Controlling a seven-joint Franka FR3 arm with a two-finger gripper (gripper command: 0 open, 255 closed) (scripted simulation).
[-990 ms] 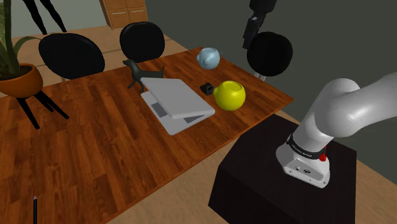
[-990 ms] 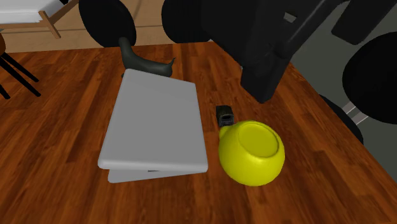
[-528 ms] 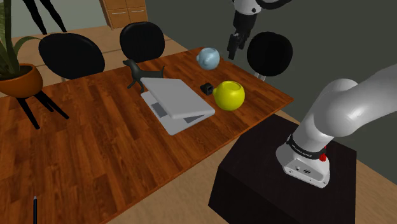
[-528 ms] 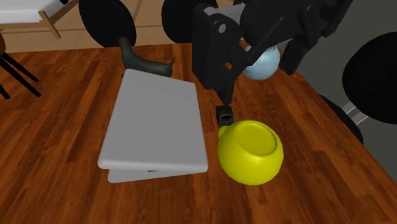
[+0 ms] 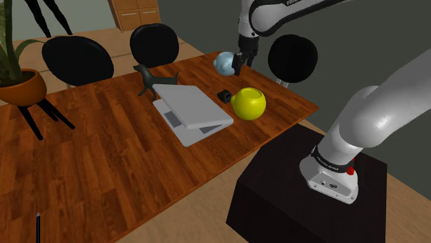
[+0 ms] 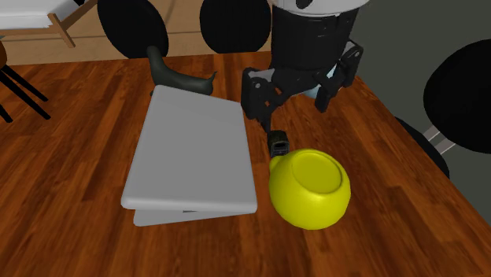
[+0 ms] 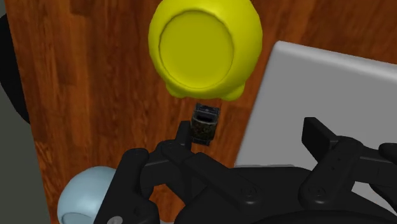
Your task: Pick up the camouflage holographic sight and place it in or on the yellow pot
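Sight [image 6: 278, 145] on desk [image 6: 79, 236], just beside pot [image 6: 311, 189] and near laptop [image 6: 193, 157]; long axis in line with pot, one end facing it. Claw [image 6: 297, 106] spread wide, empty, hovering above sight

glossy wood-plank table [image 6: 71, 228], smooth shiny yellow pot [image 6: 311, 189], matt grey laptop [image 6: 193, 157].

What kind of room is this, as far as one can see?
Probably a home dining area: a wooden table with black chairs along it, a potted plant beside it, and a wooden cabinet behind.
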